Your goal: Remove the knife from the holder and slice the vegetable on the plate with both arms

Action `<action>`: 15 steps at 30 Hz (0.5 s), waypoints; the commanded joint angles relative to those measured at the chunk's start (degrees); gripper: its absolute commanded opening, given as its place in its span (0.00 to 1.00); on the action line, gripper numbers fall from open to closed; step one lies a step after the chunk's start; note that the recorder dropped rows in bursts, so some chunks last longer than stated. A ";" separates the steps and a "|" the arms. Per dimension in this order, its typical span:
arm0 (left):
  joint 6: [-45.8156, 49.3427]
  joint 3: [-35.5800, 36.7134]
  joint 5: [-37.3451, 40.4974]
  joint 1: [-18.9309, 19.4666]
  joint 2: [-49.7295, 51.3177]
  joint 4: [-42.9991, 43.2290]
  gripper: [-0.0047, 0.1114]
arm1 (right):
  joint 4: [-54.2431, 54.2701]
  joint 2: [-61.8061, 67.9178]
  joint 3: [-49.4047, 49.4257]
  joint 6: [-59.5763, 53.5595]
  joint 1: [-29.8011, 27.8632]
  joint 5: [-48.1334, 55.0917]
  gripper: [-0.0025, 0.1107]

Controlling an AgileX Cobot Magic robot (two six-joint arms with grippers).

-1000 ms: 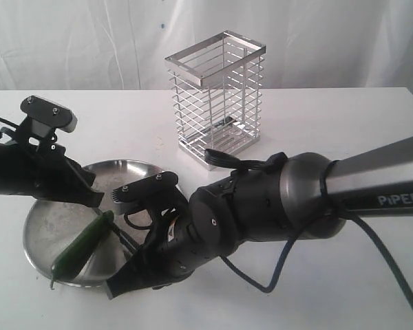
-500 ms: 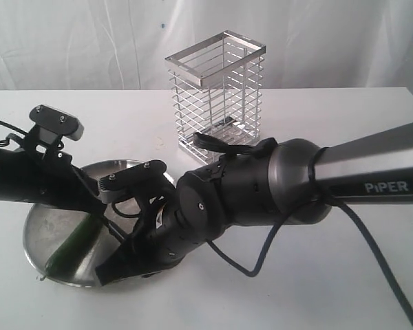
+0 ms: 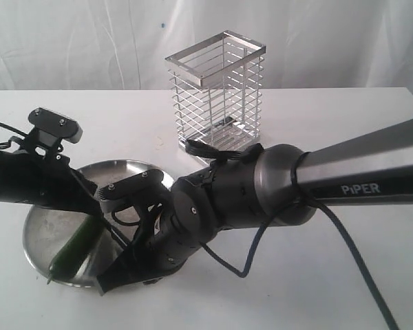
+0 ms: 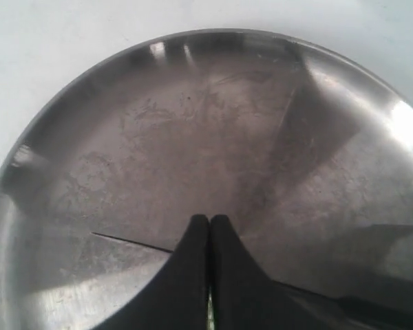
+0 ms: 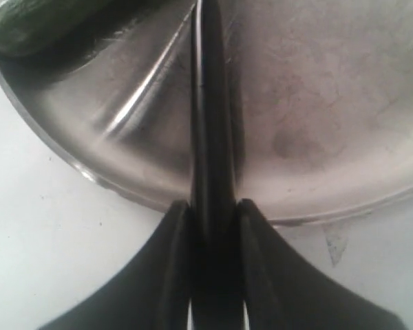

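Right gripper [image 5: 212, 205] clamped on the black handle of the knife [image 5: 210, 124], just outside the rim of the plate [image 3: 54, 225] on the side away from the holder [image 3: 217, 96]. The blade reaches in edge-on over the plate floor and runs close beside the vegetable [image 3: 76, 249]; contact between the two cannot be made out. Vegetable lies slantwise inside the plate, one end near the rim. Left gripper [image 4: 210, 221] sits low over the plate at the vegetable's other end, fingers pressed together with a thin green sliver between them. Holder stands upright, well apart from the plate.
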 commanded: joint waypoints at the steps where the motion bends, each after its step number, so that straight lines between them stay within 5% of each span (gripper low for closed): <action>1: -0.41 0.33 -1.39 -0.17 1.60 -0.61 0.04 | -0.89 0.12 -0.95 -0.53 -0.10 1.16 0.02; 15: -0.41 -1.45 -2.78 -0.17 4.21 -0.23 0.04 | -1.33 0.12 -1.66 -0.53 -0.10 2.40 0.02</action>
